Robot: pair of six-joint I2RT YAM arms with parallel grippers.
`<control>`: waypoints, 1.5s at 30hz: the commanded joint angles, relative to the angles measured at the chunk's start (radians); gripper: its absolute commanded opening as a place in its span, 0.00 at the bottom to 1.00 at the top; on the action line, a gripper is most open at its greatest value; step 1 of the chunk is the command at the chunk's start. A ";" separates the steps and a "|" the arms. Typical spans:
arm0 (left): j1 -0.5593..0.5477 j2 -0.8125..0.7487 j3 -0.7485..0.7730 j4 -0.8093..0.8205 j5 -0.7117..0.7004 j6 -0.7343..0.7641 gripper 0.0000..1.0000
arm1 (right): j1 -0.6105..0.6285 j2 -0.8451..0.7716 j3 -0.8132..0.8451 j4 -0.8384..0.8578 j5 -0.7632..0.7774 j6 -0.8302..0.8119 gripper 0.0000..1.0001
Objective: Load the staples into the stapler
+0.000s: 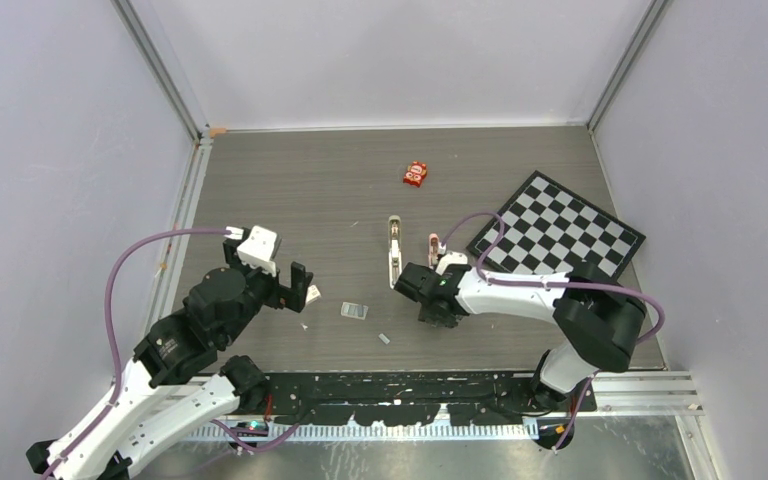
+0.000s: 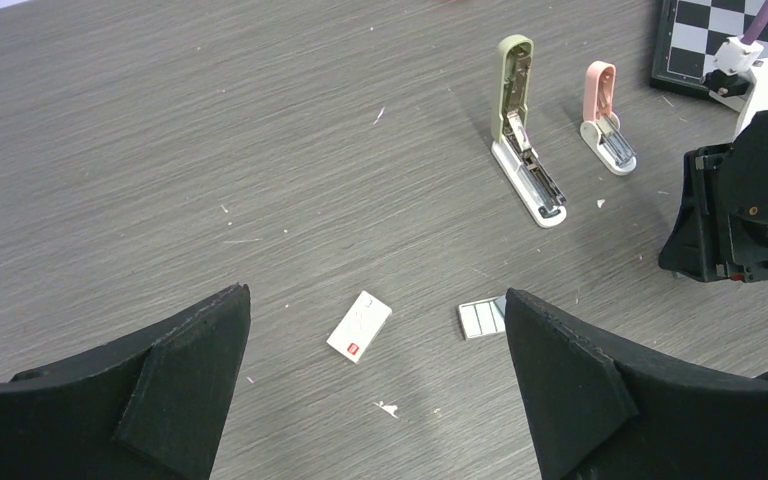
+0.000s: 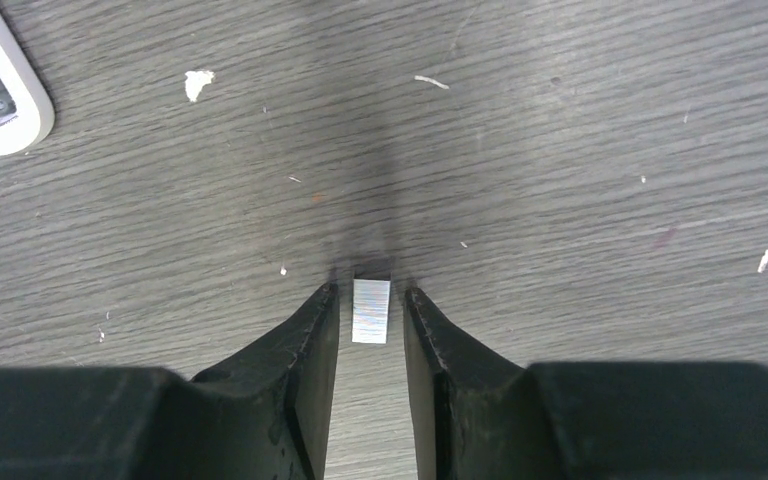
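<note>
A small silvery block of staples [image 3: 371, 310] lies flat on the table between the fingertips of my right gripper [image 3: 371, 291]. The jaws stand narrow, with a thin gap on each side of the block, so nothing is gripped. In the top view that gripper [image 1: 430, 306] points down and hides the block. The olive-grey stapler [image 1: 394, 250] lies opened out just left of it, its pale channel showing [image 2: 520, 130]. My left gripper [image 2: 376, 290] hangs wide open over the table, with nothing in it.
A shorter pink-and-white stapler [image 2: 605, 115] lies beside the olive one. Below the left gripper are a white-and-red card box [image 2: 360, 326] and a flat pale square divided into strips [image 2: 481, 318]. A red packet [image 1: 416, 174] and a chequerboard [image 1: 558, 232] lie farther back.
</note>
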 commanded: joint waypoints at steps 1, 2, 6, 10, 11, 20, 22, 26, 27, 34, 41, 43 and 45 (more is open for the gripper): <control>0.002 0.006 0.003 0.045 0.012 0.027 1.00 | 0.004 -0.022 -0.032 0.064 -0.028 -0.064 0.34; 0.002 0.004 0.002 0.043 0.011 0.026 1.00 | 0.004 -0.022 -0.037 0.072 -0.033 -0.071 0.33; 0.002 -0.010 -0.004 0.048 0.011 0.026 1.00 | 0.003 -0.031 -0.062 0.117 -0.060 -0.096 0.30; 0.002 -0.014 -0.009 0.050 0.010 0.026 1.00 | 0.003 -0.036 -0.058 0.120 -0.057 -0.128 0.29; 0.001 -0.014 -0.009 0.047 0.011 0.027 1.00 | 0.003 -0.034 -0.053 0.117 -0.054 -0.142 0.29; 0.002 -0.022 -0.009 0.041 -0.005 0.027 1.00 | 0.002 -0.013 -0.005 0.093 -0.024 -0.252 0.28; 0.002 -0.026 -0.009 0.039 -0.007 0.027 1.00 | -0.002 -0.003 -0.004 0.110 -0.036 -0.272 0.27; 0.002 -0.034 -0.009 0.034 -0.008 0.024 1.00 | -0.005 0.019 0.011 0.118 -0.046 -0.295 0.25; 0.002 -0.036 -0.010 0.033 -0.010 0.024 1.00 | -0.005 0.021 0.014 0.119 -0.044 -0.299 0.24; 0.001 -0.041 -0.012 0.035 -0.016 0.024 1.00 | -0.023 0.011 0.072 0.085 -0.019 -0.361 0.24; 0.001 -0.044 -0.012 0.030 -0.024 0.023 1.00 | -0.142 -0.041 0.146 0.068 -0.002 -0.530 0.24; 0.002 -0.044 -0.012 0.032 -0.026 0.024 1.00 | -0.195 -0.053 0.158 0.082 -0.036 -0.591 0.24; 0.001 -0.041 -0.012 0.031 -0.030 0.024 1.00 | -0.245 -0.057 0.172 0.095 -0.073 -0.641 0.24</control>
